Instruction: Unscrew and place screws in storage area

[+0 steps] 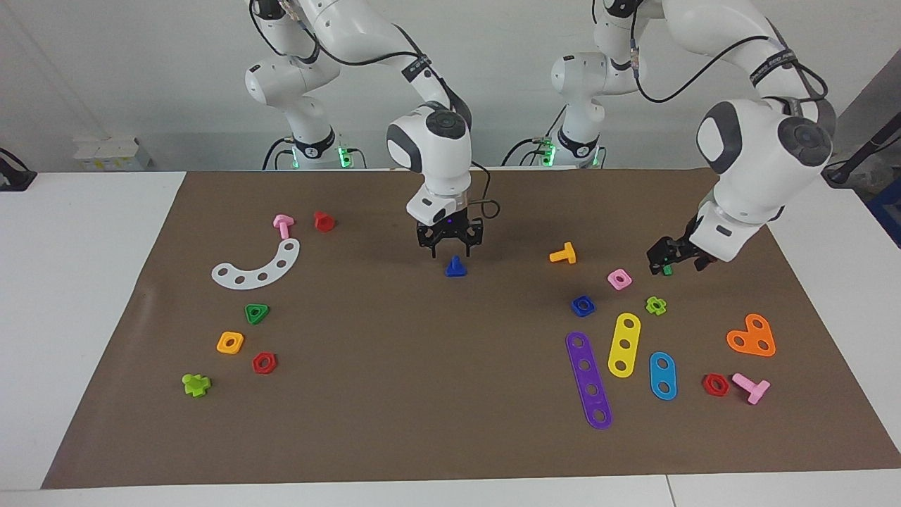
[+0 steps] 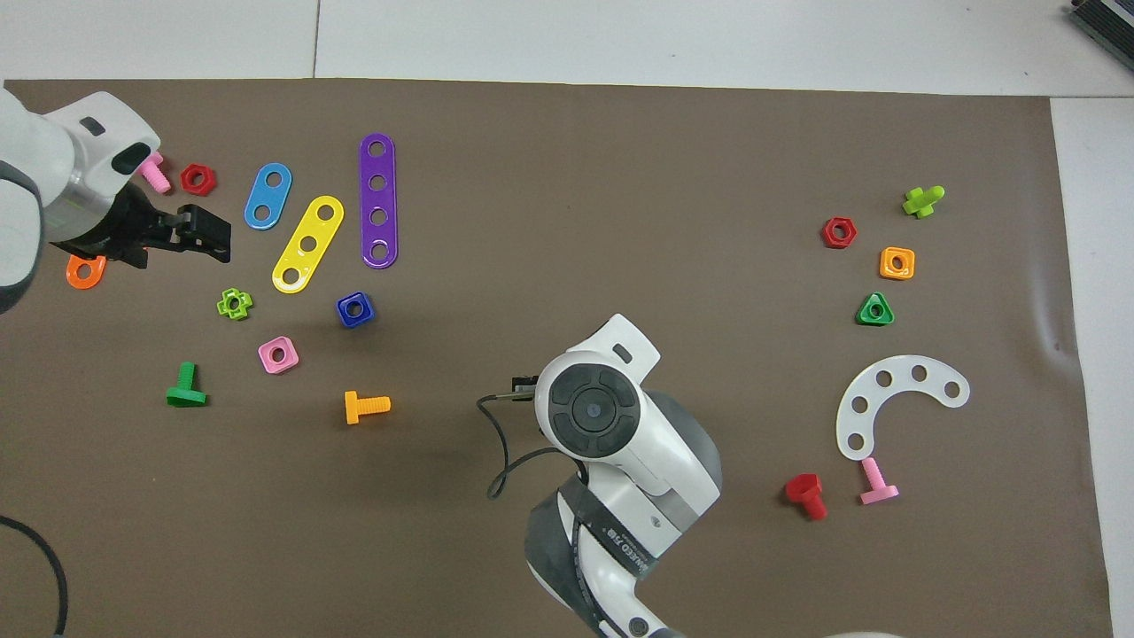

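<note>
The right pincer (image 1: pixel 450 246) hangs just over the blue screw (image 1: pixel 456 267), fingers spread apart and not touching it; the screw stands head down on the brown mat (image 1: pixel 422 366) mid-bench, hidden under that arm's wrist in the overhead view. The left pincer (image 1: pixel 666 257) hovers high over the mat, and whether its fingers are apart I cannot tell. Farther out lies the blue nut (image 1: pixel 583 305), then the purple strip (image 1: pixel 588 379). White bench (image 1: pixel 70 296) borders the mat.

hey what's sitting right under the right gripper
A small blue screw stands on the brown mat, directly below the right gripper. From overhead the arm covers it completely.
</note>
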`<action>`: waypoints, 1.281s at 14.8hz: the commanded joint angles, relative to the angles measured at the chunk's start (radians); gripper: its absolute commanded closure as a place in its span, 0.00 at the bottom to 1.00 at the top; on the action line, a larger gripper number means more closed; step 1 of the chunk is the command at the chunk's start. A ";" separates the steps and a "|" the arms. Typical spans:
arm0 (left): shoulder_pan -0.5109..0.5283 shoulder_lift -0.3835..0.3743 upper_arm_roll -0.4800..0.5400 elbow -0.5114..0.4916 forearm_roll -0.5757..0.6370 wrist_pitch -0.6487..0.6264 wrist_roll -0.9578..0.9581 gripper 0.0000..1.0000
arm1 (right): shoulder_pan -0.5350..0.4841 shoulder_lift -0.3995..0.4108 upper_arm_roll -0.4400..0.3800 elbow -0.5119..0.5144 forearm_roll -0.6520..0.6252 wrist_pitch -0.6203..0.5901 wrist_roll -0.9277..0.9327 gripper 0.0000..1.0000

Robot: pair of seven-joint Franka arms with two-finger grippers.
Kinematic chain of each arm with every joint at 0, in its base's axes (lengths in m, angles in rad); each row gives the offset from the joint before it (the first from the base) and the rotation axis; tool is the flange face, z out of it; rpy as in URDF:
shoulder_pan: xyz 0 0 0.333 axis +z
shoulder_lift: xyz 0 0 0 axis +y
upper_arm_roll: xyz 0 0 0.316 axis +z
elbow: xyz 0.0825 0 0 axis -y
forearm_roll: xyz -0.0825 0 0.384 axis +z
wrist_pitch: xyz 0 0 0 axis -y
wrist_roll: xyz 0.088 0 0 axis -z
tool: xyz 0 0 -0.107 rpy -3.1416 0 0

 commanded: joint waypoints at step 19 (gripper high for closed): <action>-0.015 -0.163 -0.003 -0.006 0.021 -0.126 0.001 0.00 | -0.039 -0.003 -0.006 -0.026 -0.034 0.102 -0.008 1.00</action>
